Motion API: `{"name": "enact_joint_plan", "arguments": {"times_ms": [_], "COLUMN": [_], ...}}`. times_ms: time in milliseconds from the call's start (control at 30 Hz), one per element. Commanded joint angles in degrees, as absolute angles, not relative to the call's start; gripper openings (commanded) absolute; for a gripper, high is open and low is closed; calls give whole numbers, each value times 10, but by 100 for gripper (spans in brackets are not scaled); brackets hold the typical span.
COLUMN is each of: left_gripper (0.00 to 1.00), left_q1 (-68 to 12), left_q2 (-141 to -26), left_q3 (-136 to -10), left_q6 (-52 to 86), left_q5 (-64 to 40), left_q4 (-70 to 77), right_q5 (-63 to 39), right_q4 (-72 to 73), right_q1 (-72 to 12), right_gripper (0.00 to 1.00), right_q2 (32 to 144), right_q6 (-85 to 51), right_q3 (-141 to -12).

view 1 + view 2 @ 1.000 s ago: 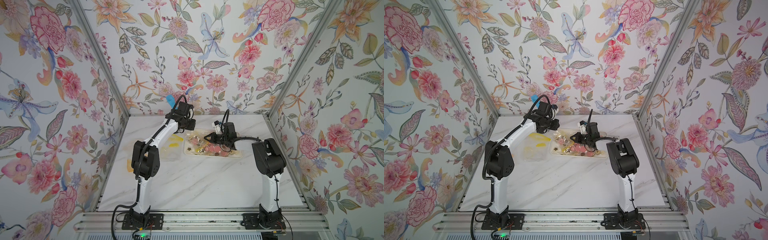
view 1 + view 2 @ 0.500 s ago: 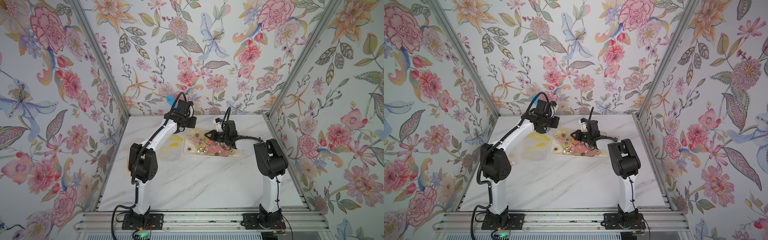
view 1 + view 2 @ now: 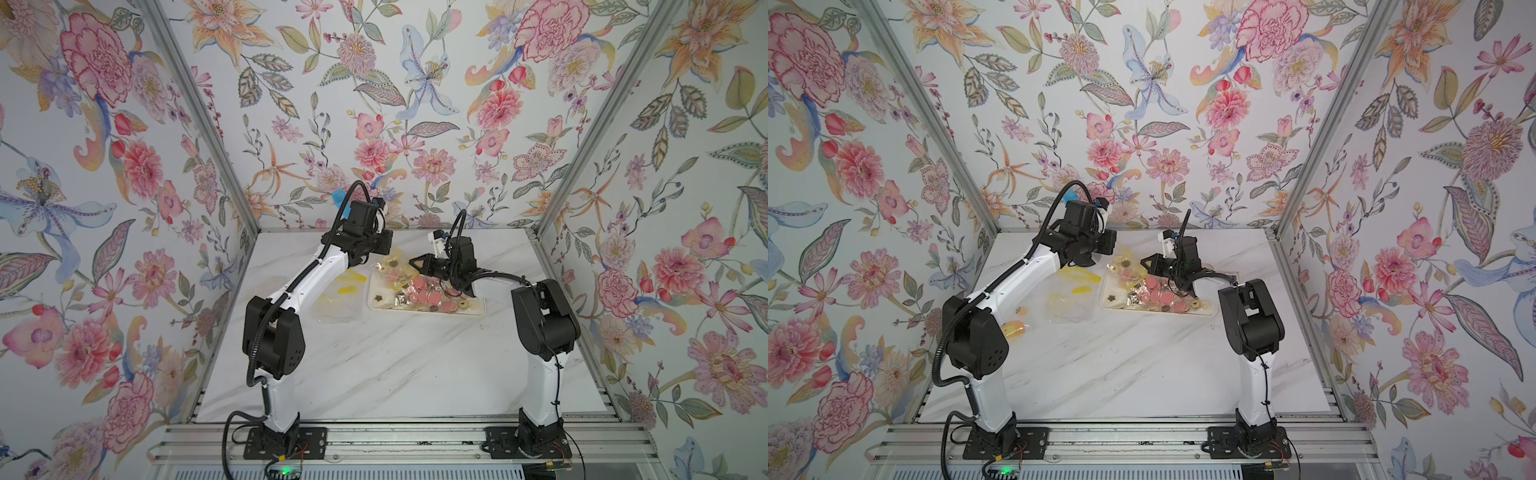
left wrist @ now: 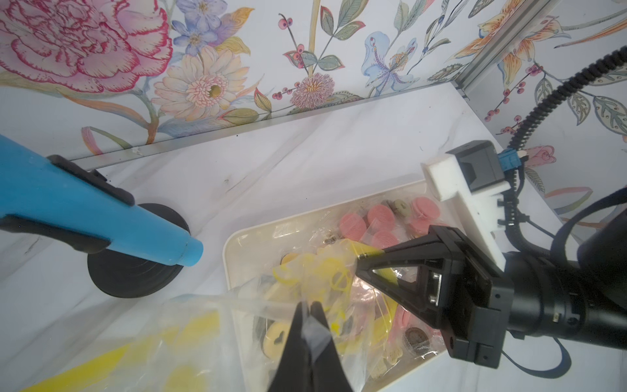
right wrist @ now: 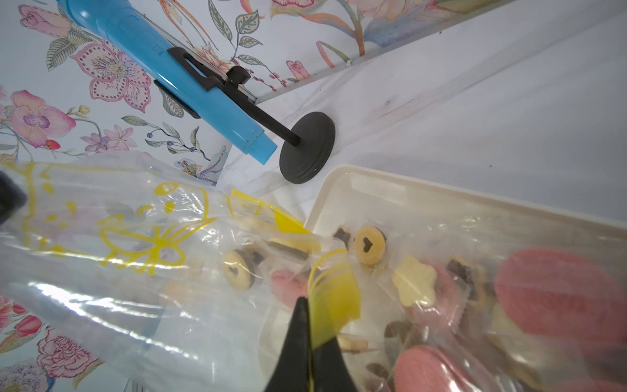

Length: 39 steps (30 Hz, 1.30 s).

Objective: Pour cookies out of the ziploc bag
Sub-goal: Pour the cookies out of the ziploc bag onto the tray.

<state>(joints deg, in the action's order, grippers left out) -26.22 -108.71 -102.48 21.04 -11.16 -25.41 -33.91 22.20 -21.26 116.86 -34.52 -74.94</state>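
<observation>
The ziploc bag, clear with yellow print, hangs stretched over the far left end of a cream tray. My left gripper is shut on the bag's clear film. My right gripper is shut on the bag's yellow edge, facing the left one. A few round tan cookies still sit inside the bag. Pink, tan and dark cookies, several in small clear wrappers, lie in the tray.
A second crumpled clear and yellow bag lies on the marble table left of the tray. A blue tube on a black round stand is at the back wall. Floral walls close three sides.
My left gripper's jaws have closed on the bag's film. The right gripper has kept its hold and has risen a little.
</observation>
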Motion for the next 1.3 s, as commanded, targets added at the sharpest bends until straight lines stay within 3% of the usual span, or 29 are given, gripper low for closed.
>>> {"name": "enact_joint_plan", "arguments": {"times_ms": [0,700,1267], "left_gripper": [0,0,0], "left_q1": [-263,-273,-278], "left_q2": [-1050,-1046,-992], "left_q3": [-1022,-1002,-944], "left_q6": [218,197,210], "left_q5": [-87,-44,-37], "left_q4": [-218,-215,-215], "right_q5": [-318,-341,-340], "right_q4": [230,229,201], "right_q1": [-210,-219,-248], "right_gripper": [0,0,0], "right_q2": [1156,1242,1222], "right_q6": [-357,-393,-364], "right_q3": [-744,-796,-786]}}
